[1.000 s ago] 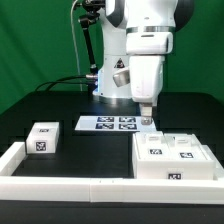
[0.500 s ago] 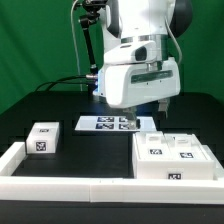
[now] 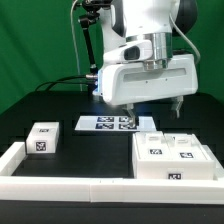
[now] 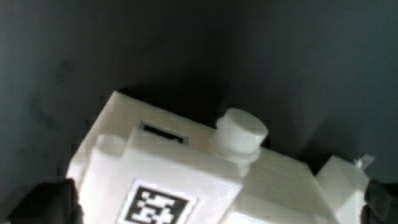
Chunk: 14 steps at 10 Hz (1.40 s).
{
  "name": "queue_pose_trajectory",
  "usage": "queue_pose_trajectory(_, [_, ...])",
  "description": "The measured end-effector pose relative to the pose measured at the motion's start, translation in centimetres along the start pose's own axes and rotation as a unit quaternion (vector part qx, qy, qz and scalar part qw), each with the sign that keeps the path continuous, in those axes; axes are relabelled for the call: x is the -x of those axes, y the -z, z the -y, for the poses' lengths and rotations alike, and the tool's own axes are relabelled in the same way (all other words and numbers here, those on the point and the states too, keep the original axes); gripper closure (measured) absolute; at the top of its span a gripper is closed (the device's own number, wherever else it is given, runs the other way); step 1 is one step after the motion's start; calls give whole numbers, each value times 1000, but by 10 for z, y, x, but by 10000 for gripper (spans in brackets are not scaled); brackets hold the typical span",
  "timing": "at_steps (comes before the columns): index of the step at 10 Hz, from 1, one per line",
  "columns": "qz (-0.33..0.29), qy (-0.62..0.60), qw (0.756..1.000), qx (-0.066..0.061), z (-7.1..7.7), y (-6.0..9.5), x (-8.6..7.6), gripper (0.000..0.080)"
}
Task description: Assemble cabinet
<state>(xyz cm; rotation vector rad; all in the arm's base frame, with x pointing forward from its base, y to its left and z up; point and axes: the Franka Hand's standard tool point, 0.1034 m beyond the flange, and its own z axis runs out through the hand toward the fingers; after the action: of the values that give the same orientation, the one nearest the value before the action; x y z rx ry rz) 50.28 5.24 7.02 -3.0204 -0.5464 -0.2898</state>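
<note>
The black table has a low white rail along its front edge and up the side at the exterior view's left. The big white cabinet body sits in the front corner at the exterior view's right, just beside the rail. 3 tags show on it, 2 on top and 1 on the front. The pictures do not show if anything is inside it. 1 small drawer block sits well apart from it, near the rail at the exterior view's left. Between the 2 there is a wide bare patch of table. The flat marker board lies farther back, near the middle. The gripper hangs over the back edge of the cabinet body and does not touch it. Its 2 fingers are spread wide and hold nothing. The wrist view looks down on the cabinet body, where a round peg sticks up and dark table lies past its edges.
</note>
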Motion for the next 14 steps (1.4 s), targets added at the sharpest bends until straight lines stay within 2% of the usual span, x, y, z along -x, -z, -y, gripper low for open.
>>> queue_pose_trajectory(2, [-8, -72, 997, -6, 6, -9, 8, 2])
queue_pose_trajectory(5, [-7, -144, 989, -12, 7, -9, 8, 2])
queue_pose_trajectory(6, [-2, -200, 980, -15, 12, -9, 7, 2])
queue_pose_trajectory(11, [6, -203, 979, -25, 17, -40, 7, 2])
queue_pose_trajectory(14, [7, -199, 980, -25, 17, -40, 8, 2])
